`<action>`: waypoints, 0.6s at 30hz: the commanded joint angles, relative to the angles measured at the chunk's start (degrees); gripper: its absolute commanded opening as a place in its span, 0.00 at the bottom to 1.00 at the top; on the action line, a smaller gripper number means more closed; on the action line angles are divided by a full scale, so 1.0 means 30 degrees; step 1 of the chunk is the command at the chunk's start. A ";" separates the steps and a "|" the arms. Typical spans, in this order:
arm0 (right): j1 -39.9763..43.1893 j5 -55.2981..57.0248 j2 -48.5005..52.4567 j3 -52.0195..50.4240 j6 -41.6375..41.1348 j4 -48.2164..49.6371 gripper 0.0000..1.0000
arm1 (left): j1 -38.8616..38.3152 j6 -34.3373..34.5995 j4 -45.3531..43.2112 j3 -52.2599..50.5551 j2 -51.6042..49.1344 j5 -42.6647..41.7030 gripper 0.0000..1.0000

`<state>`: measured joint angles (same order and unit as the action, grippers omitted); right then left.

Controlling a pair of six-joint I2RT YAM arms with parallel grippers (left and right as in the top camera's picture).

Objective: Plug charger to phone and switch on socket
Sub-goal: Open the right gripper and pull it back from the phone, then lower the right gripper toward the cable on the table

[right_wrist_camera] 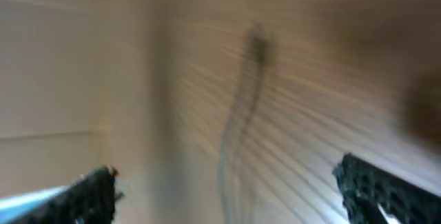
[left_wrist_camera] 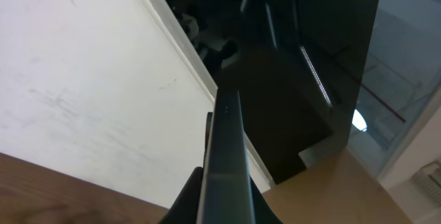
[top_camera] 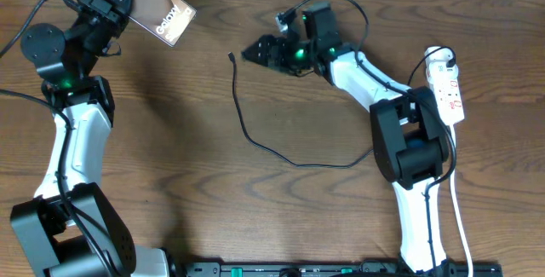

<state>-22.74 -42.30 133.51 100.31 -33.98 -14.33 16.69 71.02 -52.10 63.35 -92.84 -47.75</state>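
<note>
The charger (top_camera: 243, 128) lies loose on the desk (top_camera: 170, 158), its plug tip just ahead of the right jaws, which are wide open and empty. The left jaws grip the phone (top_camera: 163, 14), tilted, far left. Plugging in and switching the socket (top_camera: 449, 89) seemingly remain.

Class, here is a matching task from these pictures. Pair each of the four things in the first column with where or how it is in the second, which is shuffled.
Things:
1. phone
2. charger
3. socket
4. right gripper

Place or state:
A. lying loose on the table
B. open, close to the charger's tip
C. clamped in the left gripper
D. at the far right of the overhead view

Pairs: 1-C, 2-A, 3-D, 4-B
</note>
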 commanded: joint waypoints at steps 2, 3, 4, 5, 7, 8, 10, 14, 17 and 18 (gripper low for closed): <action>-0.1071 0.6951 -0.0044 0.3563 0.4721 -0.3789 0.99 | 0.0007 0.0277 -0.0335 0.0211 0.0372 -0.0066 0.07; -0.1297 0.7883 -0.0044 0.4350 0.4991 -0.4597 0.99 | 0.0007 0.0277 -0.0335 0.0211 0.0372 -0.0058 0.07; -0.1501 0.8663 -0.0044 0.4940 0.5224 -0.5158 0.99 | 0.0007 0.0277 -0.0335 0.0211 0.0372 -0.0051 0.08; -0.1632 0.9129 -0.0044 0.5253 0.5370 -0.5464 0.99 | 0.0007 0.0277 -0.0335 0.0211 0.0372 -0.0022 0.07; -0.2055 1.0513 -0.0044 0.5901 0.5435 -0.6113 0.99 | 0.0022 0.0284 -0.0342 0.0211 0.0372 0.0080 0.07; -0.2127 1.0673 -0.0044 0.5931 0.5435 -0.6142 0.99 | 0.0051 0.0284 -0.0342 0.0211 0.0372 0.0095 0.07; -0.2404 1.1001 -0.0036 0.5938 0.5421 -0.6295 0.99 | 0.0335 0.0291 -0.0517 0.0211 0.0372 0.0160 0.07; -0.2623 1.1278 -0.0036 0.5938 0.5406 -0.6535 0.99 | 0.1326 0.0379 -0.1064 0.0211 0.0372 0.0277 0.07; -0.2900 1.1358 -0.0022 0.5938 0.5340 -0.6506 0.99 | 0.2200 0.0663 -0.1035 0.0211 0.0372 0.0117 0.07; -0.2987 1.1468 -0.0007 0.5938 0.5340 -0.6492 0.99 | 0.2433 0.0663 -0.1035 0.0211 0.0372 -0.0036 0.07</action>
<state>-30.85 -10.41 133.64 117.62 -18.83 -33.80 21.63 71.94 -54.24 63.35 -92.84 -47.70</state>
